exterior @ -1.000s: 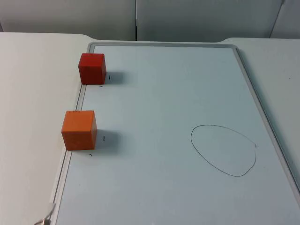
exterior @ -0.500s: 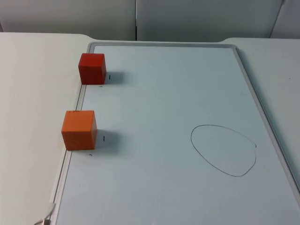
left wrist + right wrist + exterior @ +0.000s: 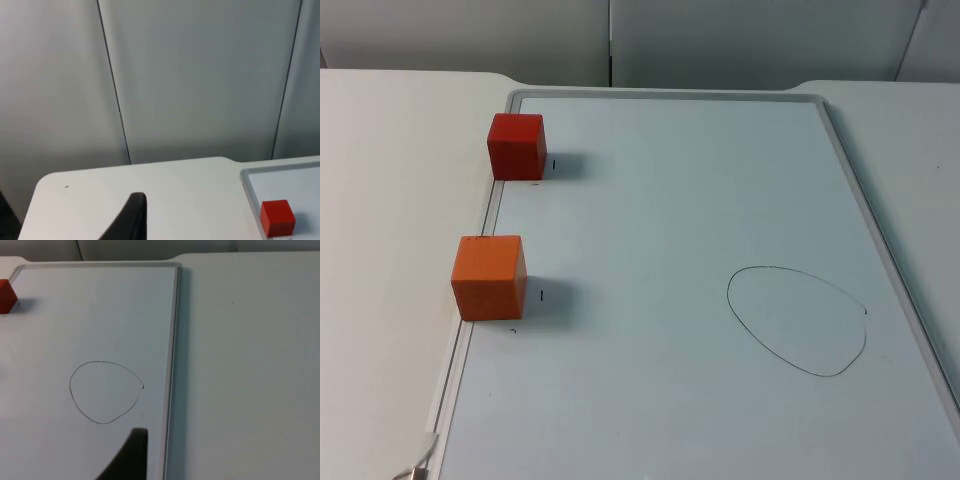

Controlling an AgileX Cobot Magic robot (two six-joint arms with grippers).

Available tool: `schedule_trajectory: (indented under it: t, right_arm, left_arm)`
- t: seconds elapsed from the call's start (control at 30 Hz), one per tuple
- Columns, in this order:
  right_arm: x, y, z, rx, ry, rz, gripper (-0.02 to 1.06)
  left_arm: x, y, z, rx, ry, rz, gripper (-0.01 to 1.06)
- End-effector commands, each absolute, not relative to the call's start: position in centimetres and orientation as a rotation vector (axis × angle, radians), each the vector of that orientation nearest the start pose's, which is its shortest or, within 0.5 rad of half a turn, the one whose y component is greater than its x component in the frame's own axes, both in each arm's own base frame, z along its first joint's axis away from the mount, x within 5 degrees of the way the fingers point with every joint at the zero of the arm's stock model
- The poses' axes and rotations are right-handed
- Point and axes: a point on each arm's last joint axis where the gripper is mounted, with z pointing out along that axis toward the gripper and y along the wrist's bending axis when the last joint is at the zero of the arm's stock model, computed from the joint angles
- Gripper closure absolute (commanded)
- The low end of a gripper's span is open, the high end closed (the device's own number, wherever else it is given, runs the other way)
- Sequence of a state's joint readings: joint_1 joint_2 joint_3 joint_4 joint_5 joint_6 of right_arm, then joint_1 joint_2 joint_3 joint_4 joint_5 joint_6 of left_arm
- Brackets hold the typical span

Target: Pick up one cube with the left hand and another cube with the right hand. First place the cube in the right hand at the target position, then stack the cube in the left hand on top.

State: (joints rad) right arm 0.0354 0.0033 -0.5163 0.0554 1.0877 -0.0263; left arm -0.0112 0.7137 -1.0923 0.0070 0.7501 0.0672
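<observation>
Cubes untouched: red cube [image 3: 516, 145] upper left of top view, orange cube [image 3: 488, 276] below it at left, both on whiteboard [image 3: 680, 200] left border. Drawn oval [image 3: 796, 319] (target, presumably) lower right, bare. Left gripper [image 3: 131, 220], right gripper [image 3: 131, 455]: one fingertip each visible, both open. Advice: approach straight down, centre each cube between fingers, square to faces.

text: none legible | whiteboard [image 3: 700, 200]: hand-drawn oval outline [image 3: 797, 320], small tick marks
</observation>
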Motion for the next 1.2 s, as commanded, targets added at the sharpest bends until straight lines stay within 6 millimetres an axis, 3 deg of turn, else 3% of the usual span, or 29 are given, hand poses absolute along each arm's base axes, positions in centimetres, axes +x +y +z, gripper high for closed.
schedule_trajectory:
  t: [0.0, 0.03, 0.17, 0.2, 0.4, 0.43, 0.5, 0.57, 0.6, 0.77, 0.8, 0.97, 1.0, 1.13, 1.17]
  right_arm:
    - [-0.7, 0.4, 27.8, -0.061, 2.052, 0.061, 0.0]
    - [-0.7, 0.4, 27.8, -0.061, 2.052, 0.061, 0.0]
    - [-0.7, 0.4, 27.8, -0.061, 2.052, 0.061, 0.0]
    - [-0.7, 0.4, 27.8, -0.061, 2.052, 0.061, 0.0]
    - [-0.7, 0.4, 27.8, -0.061, 2.052, 0.061, 0.0]
    - [-0.7, 0.4, 27.8, -0.061, 2.052, 0.061, 0.0]
    - [-0.7, 0.4, 27.8, -0.061, 2.052, 0.061, 0.0]
    - [-0.7, 0.4, 27.8, -0.061, 2.052, 0.061, 0.0]
    - [-0.7, 0.4, 27.8, -0.061, 2.052, 0.061, 0.0]
    - [-0.7, 0.4, 27.8, -0.061, 2.052, 0.061, 0.0]
    - [-0.7, 0.4, 27.8, -0.061, 2.052, 0.061, 0.0]
    - [-0.7, 0.4, 27.8, -0.061, 2.052, 0.061, 0.0]
    - [-0.7, 0.4, 27.8, -0.061, 2.052, 0.061, 0.0]
    - [-0.7, 0.4, 27.8, -0.061, 2.052, 0.061, 0.0]
    - [-0.7, 0.4, 27.8, -0.061, 2.052, 0.061, 0.0]
  left_arm:
    - [14.9, -0.1, 46.3, 0.074, 1.859, 0.045, 0.0]
    - [14.9, -0.1, 46.3, 0.074, 1.859, 0.045, 0.0]
    - [20.5, -0.8, 46.4, 0.103, 1.937, -0.034, 0.0]
    - [20.5, -0.8, 46.4, 0.103, 1.937, -0.034, 0.0]
    - [30.4, -3.0, 43.1, 0.195, 2.063, -0.314, 0.0]
    - [30.4, -3.0, 43.1, 0.195, 2.063, -0.314, 0.0]
    - [32.7, -3.6, 41.7, 0.204, 2.102, -0.35, 0.0]
    - [36.3, -5.1, 39.2, 0.251, 2.166, -0.366, 0.0]
    - [36.3, -5.1, 39.2, 0.251, 2.166, -0.366, 0.0]
    - [42.9, -8.3, 32.6, 0.223, 2.328, -0.413, 0.0]
    - [42.9, -8.3, 32.6, 0.223, 2.328, -0.413, 0.0]
    - [46.8, -11.0, 26.2, 0.207, 2.479, -0.37, 0.01]
    - [46.8, -11.0, 26.2, 0.207, 2.479, -0.37, 0.01]
    - [48.6, -11.3, 21.5, 0.105, 2.611, -0.383, 0.01]
    - [48.6, -11.3, 21.5, 0.105, 2.611, -0.383, 0.01]
